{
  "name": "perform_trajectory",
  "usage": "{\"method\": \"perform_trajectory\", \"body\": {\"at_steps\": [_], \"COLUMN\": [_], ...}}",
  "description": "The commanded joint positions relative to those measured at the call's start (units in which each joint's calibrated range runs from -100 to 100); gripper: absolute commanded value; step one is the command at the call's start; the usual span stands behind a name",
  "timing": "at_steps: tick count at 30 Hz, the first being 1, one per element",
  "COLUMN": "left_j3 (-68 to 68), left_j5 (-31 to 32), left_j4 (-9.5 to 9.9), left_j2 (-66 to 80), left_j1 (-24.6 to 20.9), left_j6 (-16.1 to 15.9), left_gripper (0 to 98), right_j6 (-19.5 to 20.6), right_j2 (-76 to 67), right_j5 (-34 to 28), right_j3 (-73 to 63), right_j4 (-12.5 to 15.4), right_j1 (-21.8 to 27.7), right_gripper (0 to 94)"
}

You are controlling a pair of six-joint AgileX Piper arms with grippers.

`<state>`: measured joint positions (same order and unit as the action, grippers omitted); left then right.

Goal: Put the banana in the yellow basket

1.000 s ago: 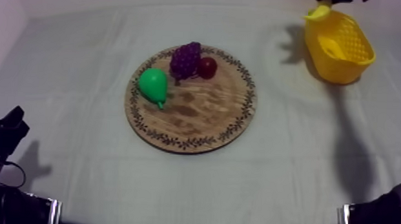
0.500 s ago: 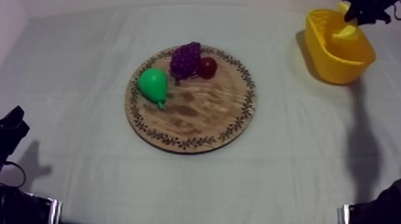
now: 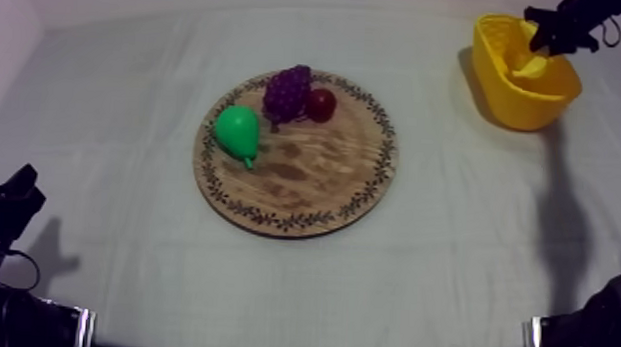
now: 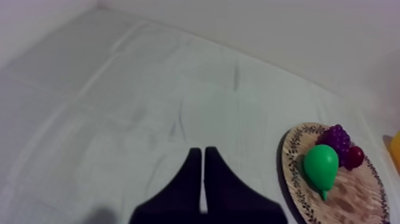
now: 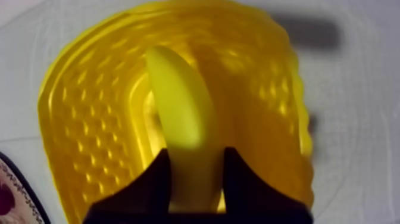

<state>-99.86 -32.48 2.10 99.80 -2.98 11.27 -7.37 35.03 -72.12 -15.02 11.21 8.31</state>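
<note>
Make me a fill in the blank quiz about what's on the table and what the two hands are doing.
The right hand is shut on the ____.
It holds that fruit over the yellow ____.
On the wooden board, the green fruit beside the grapes is a ____.
The left hand, holding nothing, is ____.
Missing words: banana; basket; pear; shut.

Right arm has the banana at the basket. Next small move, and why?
Probably open the right gripper and let go. Its fingers are closed round the banana, whose free end sits inside the yellow basket, walls all round it. In the top view the gripper hangs over the basket's opening, so a drop should land inside.
</note>
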Motion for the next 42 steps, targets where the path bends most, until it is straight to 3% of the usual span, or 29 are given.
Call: {"method": "perform_trajectory", "body": {"at_steps": [1, 13, 29, 32, 38, 42], "left_j3": [0.0, 0.0, 0.0, 0.0, 0.0, 0.0], "left_j5": [0.0, 0.0, 0.0, 0.0, 0.0, 0.0], "left_j4": [0.03, 0.03, 0.03, 0.03, 0.03, 0.03], "left_j2": [0.0, 0.0, 0.0, 0.0, 0.0, 0.0], "left_j1": [0.0, 0.0, 0.0, 0.0, 0.0, 0.0], "left_j6": [0.0, -0.1, -0.1, -0.1, 0.0, 0.0], "left_gripper": [0.1, 0.1, 0.1, 0.1, 0.1, 0.1], "right_j6": [-0.1, 0.2, 4.8, 4.8, 2.8, 0.8], "right_j2": [0.2, 1.8, -1.8, -3.5, -10.1, -16.6], "right_j5": [0.5, 3.9, 8.5, 10.1, 14.8, 18.1], "right_j3": [0.7, 2.3, 7.1, 9.0, 15.9, 21.9], "right_j4": [0.0, -0.3, -3.3, -3.1, -0.9, 0.3], "right_j1": [-0.2, -0.8, -2.3, -2.1, -0.7, 0.7], "right_gripper": [13.9, 19.1, 42.2, 35.3, 8.6, 2.2]}}
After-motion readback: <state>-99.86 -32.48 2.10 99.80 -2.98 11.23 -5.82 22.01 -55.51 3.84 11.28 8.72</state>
